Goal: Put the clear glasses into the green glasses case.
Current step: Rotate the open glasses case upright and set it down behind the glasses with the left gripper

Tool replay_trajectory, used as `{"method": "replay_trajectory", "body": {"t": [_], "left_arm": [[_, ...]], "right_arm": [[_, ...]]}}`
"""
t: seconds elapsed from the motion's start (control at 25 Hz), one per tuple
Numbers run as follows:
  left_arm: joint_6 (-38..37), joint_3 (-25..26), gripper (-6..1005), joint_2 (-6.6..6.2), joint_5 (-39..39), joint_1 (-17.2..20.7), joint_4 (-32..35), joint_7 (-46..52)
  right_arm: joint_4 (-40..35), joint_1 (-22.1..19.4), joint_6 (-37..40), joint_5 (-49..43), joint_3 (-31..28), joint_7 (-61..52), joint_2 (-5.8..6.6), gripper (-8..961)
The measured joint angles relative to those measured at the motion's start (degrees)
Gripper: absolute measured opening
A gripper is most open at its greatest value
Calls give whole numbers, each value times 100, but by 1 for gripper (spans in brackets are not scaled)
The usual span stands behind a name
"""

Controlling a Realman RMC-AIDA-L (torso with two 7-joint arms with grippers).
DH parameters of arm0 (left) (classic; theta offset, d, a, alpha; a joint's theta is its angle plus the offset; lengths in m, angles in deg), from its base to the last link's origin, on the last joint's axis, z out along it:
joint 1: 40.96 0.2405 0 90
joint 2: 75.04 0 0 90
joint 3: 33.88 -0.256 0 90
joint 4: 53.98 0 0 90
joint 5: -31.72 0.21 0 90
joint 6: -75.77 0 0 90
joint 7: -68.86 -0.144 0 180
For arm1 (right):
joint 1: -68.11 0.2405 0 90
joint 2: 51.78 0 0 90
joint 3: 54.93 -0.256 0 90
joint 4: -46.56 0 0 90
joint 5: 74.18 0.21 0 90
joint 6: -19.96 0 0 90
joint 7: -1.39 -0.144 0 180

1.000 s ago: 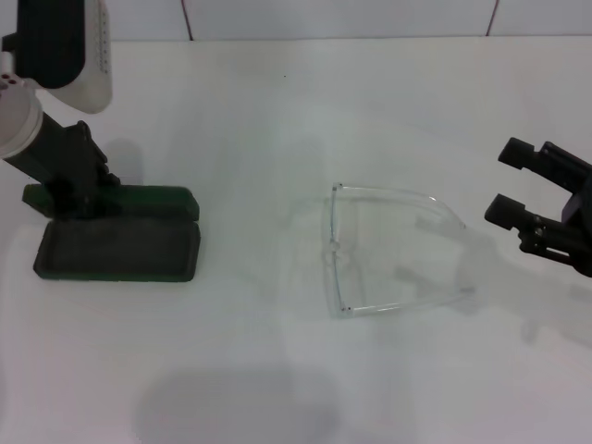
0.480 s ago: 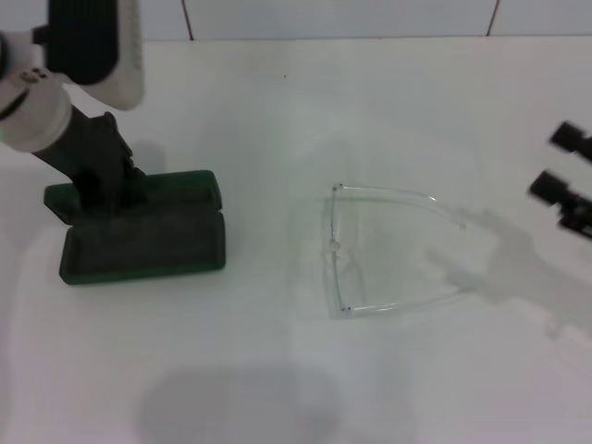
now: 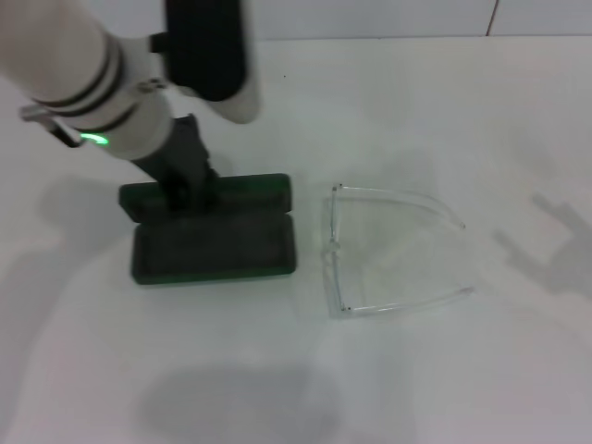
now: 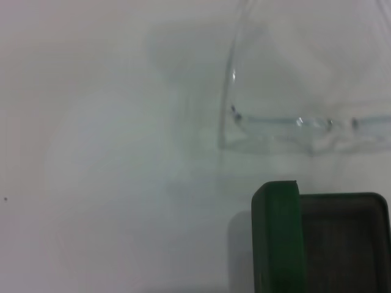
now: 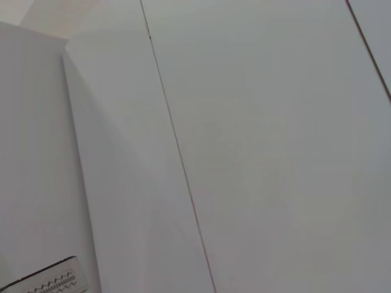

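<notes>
Clear glasses (image 3: 388, 252), a transparent plastic pair with two lenses joined by a nose bridge and thin straight arms spread wide, lie flat on the smooth white table (image 3: 416, 111), lenses toward the green glasses case (image 3: 215, 242) just beside them. That case is a dark green hard rectangle with rounded corners, lying open so its matte grey-green lining shows, and the left gripper (image 3: 185, 190) is down on its far edge at the lid, pinching it. The right gripper is spread wide open, though no view catches it.
</notes>
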Motion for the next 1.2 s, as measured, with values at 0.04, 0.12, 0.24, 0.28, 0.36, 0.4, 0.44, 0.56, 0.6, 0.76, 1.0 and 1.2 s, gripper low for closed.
{"method": "replay_trajectory", "body": {"t": [0.04, 0.12, 0.24, 0.28, 0.36, 0.4, 0.44, 0.56, 0.6, 0.76, 1.0, 1.2], "left_arm": [[83, -182, 203, 0, 13, -33, 5, 238], [247, -471, 203, -2, 18, -99, 3, 623], [431, -822, 203, 0, 5, -158, -21, 888], [431, -822, 203, 0, 5, -158, -21, 888], [529, -1125, 203, 2, -5, -196, -25, 1135], [536, -1193, 203, 7, -8, -210, -24, 1197], [544, -1281, 203, 16, -16, -232, -25, 1295], [574, -1487, 203, 32, -31, -281, -25, 1512], [600, -1534, 204, 34, -33, -291, -24, 1563], [734, -1750, 204, 42, -39, -355, -25, 1741], [955, -2119, 204, 49, -51, -426, -30, 1907], [1113, -2266, 203, 56, -52, -460, -22, 1963]], "right_arm": [[3, -3, 1, -5, -3, 0, 0, 827], [7, -9, 2, -14, -4, 1, 1, 827], [10, -48, 4, -22, -6, 2, 2, 827], [11, -61, 7, -23, -7, 4, 2, 827], [11, -75, 28, -28, -8, 7, 2, 827], [12, -76, 35, -30, -5, 9, 2, 827], [12, -77, 42, -33, 7, 11, 2, 826], [13, -85, 46, -40, 31, 33, 2, 826], [15, -90, 46, -41, 34, 49, 2, 826], [74, -97, 52, -50, 51, 137, -8, 826], [95, -145, 77, -53, 51, 188, -5, 825], [165, -184, 121, -53, 48, 290, 0, 825]]}}
